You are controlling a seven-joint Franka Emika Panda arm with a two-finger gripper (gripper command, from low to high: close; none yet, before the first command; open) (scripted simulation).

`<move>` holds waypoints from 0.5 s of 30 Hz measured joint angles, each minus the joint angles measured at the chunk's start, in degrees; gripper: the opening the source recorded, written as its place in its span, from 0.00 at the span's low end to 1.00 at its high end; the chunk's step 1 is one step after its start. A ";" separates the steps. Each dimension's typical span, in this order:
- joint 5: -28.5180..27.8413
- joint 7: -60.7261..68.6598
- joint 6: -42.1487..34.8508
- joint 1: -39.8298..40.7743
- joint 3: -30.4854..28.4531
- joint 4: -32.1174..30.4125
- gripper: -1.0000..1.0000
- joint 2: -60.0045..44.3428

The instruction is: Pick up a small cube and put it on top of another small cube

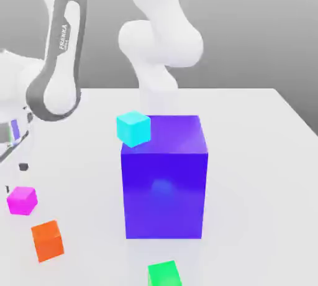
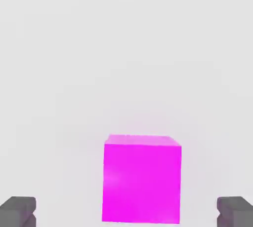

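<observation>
The small cube (image 1: 22, 200) is bright magenta-pink and rests on the white table near the exterior view's left edge. My gripper (image 1: 15, 178) hovers just above it at the frame's edge, two dark fingertips (image 1: 23, 166) showing. In the hand view the small cube (image 2: 142, 181) lies between the grey fingertips (image 2: 18, 211) of my gripper (image 2: 126, 213). The fingers stand wide apart and open, with clear gaps to the cube on both sides. Nothing is held.
A big blue-purple block (image 1: 164, 179) stands mid-table with a cyan cube (image 1: 133, 128) at its top corner. An orange cube (image 1: 48, 240) sits just in front of the magenta one, and a green cube (image 1: 164, 274) lies at the front edge. The arm's white links (image 1: 158, 36) rise behind the block.
</observation>
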State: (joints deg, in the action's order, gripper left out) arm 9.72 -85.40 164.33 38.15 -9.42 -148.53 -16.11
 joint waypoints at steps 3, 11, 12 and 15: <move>1.81 1.35 4.30 2.79 3.15 1.07 0.00 -5.38; 1.08 0.75 3.23 2.43 2.61 0.75 0.00 -3.93; 0.23 0.09 1.87 1.88 1.87 0.37 0.00 -2.20; -3.26 -2.51 -2.75 0.68 -0.09 -0.89 0.00 3.76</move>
State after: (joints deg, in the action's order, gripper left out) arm 6.46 -87.91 161.58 38.83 -9.51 -149.42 -12.34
